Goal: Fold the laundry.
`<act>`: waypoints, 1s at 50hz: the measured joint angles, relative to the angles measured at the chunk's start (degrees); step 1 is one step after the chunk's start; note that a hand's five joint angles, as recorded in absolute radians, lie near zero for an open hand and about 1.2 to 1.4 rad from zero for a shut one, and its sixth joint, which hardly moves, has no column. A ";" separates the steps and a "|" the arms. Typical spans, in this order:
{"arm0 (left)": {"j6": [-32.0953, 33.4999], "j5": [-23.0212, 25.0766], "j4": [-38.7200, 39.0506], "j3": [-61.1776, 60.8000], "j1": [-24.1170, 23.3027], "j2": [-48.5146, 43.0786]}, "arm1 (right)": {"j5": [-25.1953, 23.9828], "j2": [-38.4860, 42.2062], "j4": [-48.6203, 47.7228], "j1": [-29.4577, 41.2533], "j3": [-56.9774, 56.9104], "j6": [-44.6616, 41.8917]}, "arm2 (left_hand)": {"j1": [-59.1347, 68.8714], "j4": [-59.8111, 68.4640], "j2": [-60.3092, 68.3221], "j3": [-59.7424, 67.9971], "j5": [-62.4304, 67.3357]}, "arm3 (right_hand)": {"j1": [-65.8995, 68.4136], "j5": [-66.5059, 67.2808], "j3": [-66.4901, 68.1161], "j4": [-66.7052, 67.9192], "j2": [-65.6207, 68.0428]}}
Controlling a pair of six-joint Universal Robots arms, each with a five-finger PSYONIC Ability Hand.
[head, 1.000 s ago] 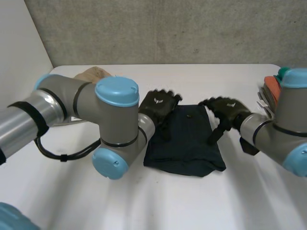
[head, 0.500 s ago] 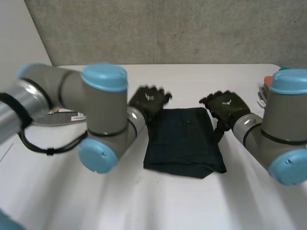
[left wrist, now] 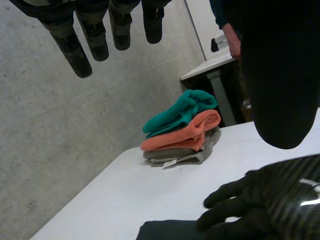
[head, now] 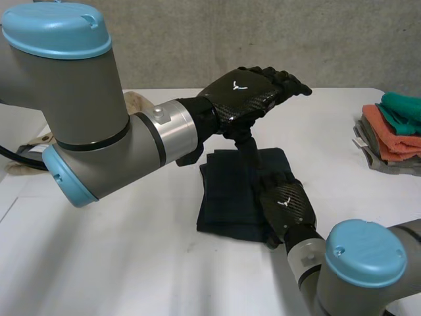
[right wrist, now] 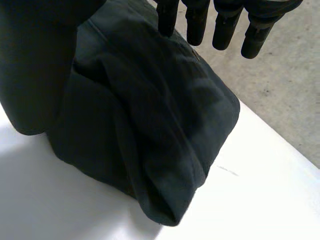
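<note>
A dark navy garment (head: 227, 191) lies folded into a rough rectangle in the middle of the white table (head: 131, 263). My left hand (head: 250, 92) hangs well above the garment's far edge, open, with straight fingers (left wrist: 75, 45) pointing towards the folded stack and nothing in them. My right hand (head: 288, 204) is over the garment's near right corner, open too. In the right wrist view its straight fingers (right wrist: 225, 22) reach along the dark cloth (right wrist: 150, 125); whether they touch it I cannot tell. The left wrist view also has my right hand (left wrist: 270, 200) resting at the cloth's edge (left wrist: 165, 230).
A stack of folded cloths, teal on orange on grey (head: 391, 131) (left wrist: 182, 130), stands at the table's right edge. A beige cloth (head: 135, 100) lies at the far left behind my left arm. Beyond the table are a concrete wall, another table (left wrist: 210, 67) and a person's forearm (left wrist: 231, 37).
My left hand rose off the garment's far left edge and now hangs high above it. My right hand moved from the garment's far right edge to its near right corner.
</note>
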 measured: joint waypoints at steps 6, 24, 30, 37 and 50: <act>-0.39 -0.35 0.10 -0.44 -0.04 -0.03 | 0.36 4.45 -5.78 -0.30 -1.89 0.29 | 0.00 0.00 0.00 0.00 0.00 | 0.00 0.00 0.00 0.00 0.00; -0.21 -0.71 1.11 -1.36 0.03 0.46 | -6.36 8.59 -7.80 -3.73 -12.93 0.58 | 0.00 0.00 0.00 0.00 0.00 | 45.49 47.65 54.07 55.73 54.60; -0.45 -1.09 3.47 -1.10 0.10 3.06 | -11.85 4.15 -7.14 -10.01 -18.96 0.94 | 0.00 0.00 0.00 0.00 0.00 | 46.77 47.65 54.07 55.73 54.68; -2.95 -3.16 8.46 -0.96 0.21 6.54 | -18.01 -0.08 -5.17 -19.59 -28.96 2.83 | 0.00 0.00 0.00 0.00 0.00 | 46.77 48.90 54.59 56.27 55.00; -7.88 -4.50 11.44 -1.62 0.17 8.27 | -34.84 3.95 4.37 -46.64 -52.74 20.00 | 0.00 0.00 0.00 0.00 0.00 | 46.77 48.96 55.16 56.51 55.31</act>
